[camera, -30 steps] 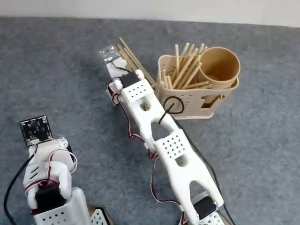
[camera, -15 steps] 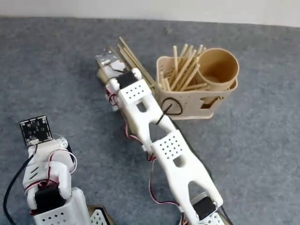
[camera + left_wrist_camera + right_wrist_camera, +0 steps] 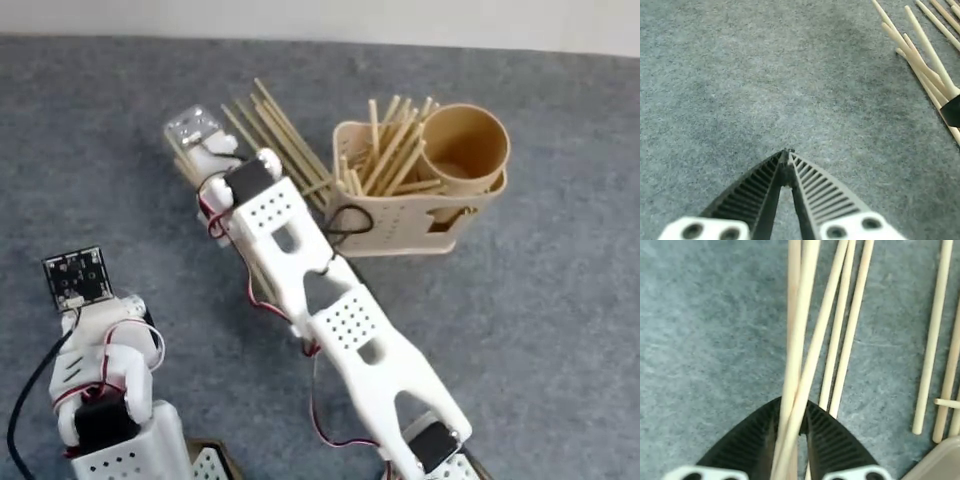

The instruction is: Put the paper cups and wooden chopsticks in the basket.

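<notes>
My right gripper (image 3: 790,407) is shut on two wooden chopsticks (image 3: 799,335) that run lengthwise between its black fingers, low over the grey carpet. In the high view the right gripper (image 3: 212,165) is left of the plastic basket (image 3: 400,222), with the held sticks passing under the arm. Several loose chopsticks (image 3: 275,130) lie fanned on the carpet between this gripper and the basket. The basket holds stacked paper cups (image 3: 466,145) and several chopsticks (image 3: 392,150). My left gripper (image 3: 788,153) is shut and holds nothing, over bare carpet at the near left.
Grey carpet (image 3: 560,300) covers the table. The left arm (image 3: 105,380) sits folded at the near left corner. Loose chopsticks (image 3: 920,55) lie far ahead of the left gripper. More sticks (image 3: 940,340) lie beside the held pair.
The right arm has swung left, away from the basket, and more of the loose chopsticks beside the basket now show. The left arm has kept still.
</notes>
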